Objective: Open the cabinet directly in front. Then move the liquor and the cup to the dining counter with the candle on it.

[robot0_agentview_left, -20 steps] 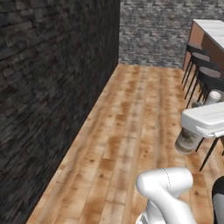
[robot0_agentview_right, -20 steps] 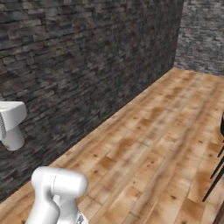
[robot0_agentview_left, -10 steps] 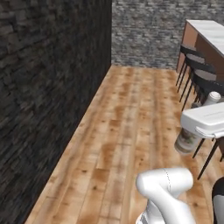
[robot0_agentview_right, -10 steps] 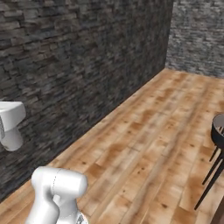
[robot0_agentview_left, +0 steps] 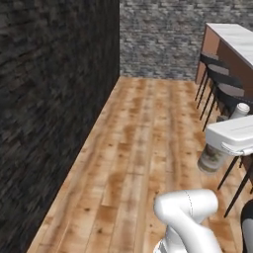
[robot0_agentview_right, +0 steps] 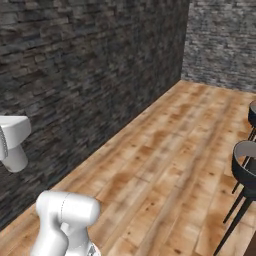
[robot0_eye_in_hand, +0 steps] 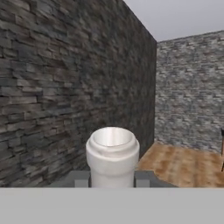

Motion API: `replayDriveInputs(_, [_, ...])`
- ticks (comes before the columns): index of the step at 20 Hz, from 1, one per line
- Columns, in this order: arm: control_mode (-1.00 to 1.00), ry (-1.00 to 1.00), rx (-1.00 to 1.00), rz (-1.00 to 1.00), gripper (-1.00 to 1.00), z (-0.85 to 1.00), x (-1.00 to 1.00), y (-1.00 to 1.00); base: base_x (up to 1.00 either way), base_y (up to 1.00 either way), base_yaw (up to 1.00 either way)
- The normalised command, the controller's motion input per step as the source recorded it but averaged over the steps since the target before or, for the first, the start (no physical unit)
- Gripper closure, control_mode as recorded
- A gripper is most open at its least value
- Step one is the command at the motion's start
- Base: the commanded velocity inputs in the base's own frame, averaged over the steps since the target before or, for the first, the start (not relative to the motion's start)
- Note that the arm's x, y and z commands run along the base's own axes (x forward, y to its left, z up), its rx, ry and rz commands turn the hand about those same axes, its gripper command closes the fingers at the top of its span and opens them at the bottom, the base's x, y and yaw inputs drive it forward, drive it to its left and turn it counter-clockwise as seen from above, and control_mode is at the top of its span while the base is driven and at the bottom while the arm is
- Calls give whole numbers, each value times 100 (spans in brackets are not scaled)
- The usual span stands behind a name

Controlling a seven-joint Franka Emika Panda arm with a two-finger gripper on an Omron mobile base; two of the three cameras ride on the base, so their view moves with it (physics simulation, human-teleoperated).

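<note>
Closest to me, the white arm [robot0_agentview_left: 190, 215] is rising from the base and bending off to its right. At its end, the end effector [robot0_eye_in_hand: 112, 179] is gripping the liquor [robot0_agentview_left: 211, 159]. In the hand view its two grey fingers [robot0_eye_in_hand: 79, 178] are pressing against either side of the pale bottle, closed as far as the glass is letting them. The bottle is hanging in the air above the wooden floor [robot0_agentview_left: 143, 148], with its greyish body poking out below the white hand and its pale top showing above it, the whole thing leaning.

Just beyond the bottle, dark stools [robot0_agentview_left: 223, 88] are standing in a row. They are lining the brown side of the dining worktop [robot0_agentview_left: 236, 35], whose white marble top is running away along the right.

On the other side, a dark stone wall [robot0_agentview_left: 54, 99] is stretching along the floor. It is meeting a lighter grey stone wall [robot0_agentview_left: 160, 39] at the far end of the room.
</note>
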Motion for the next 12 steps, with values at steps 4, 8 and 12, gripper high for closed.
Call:
replayDriveInputs(4, [100, 0, 0, 0, 100, 0, 0, 0, 63, -19, -10])
replayDriveInputs(8, [100, 0, 0, 0, 100, 0, 0, 0, 76, -1, -12])
replayDriveInputs(12, [100, 0, 0, 0, 100, 0, 0, 0, 94, 0, -14])
